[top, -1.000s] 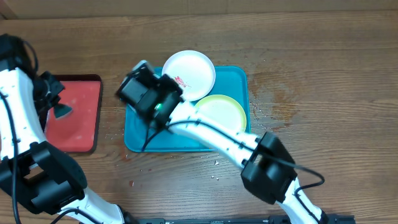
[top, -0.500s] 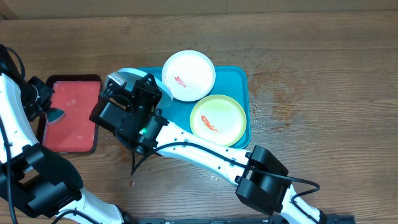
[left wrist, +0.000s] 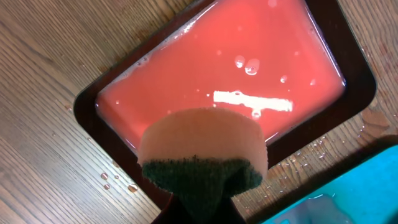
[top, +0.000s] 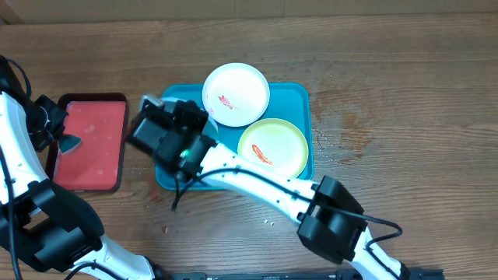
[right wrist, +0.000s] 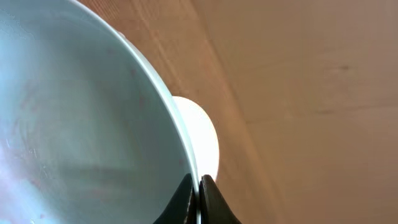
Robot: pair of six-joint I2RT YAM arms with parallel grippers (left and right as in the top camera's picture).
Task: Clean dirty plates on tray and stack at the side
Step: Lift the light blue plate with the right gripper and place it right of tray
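Two fingers of the right gripper (right wrist: 198, 183) meet at the bottom of the right wrist view, pinched on the rim of the blue plate (right wrist: 74, 112). Plate surface fills the left half of that view, tilted, faint reddish specks on it. Overhead: the right arm reaches across the tray (top: 299, 97) to its left end, and the gripper covers most of the blue plate there; cannot tell if the plate touches the tray. On the tray to the right of the gripper: green plate (top: 272, 148) nearer, red smear at its centre; white plate (top: 236, 93) beyond it, small red smear, overhanging the tray's far rim. These two plates lie just beside each other. Left side: left gripper (left wrist: 198, 205) is clamped on a sponge (left wrist: 202, 155), dark scrub face towards the fingers, tan face outward. Sponge hangs over the rim of the red tray (top: 93, 148), which holds pinkish liquid with bubbles. Red tray sits between sponge and blue plate; the two are well apart. Water drops on the table (left wrist: 56, 155) beside the red tray.
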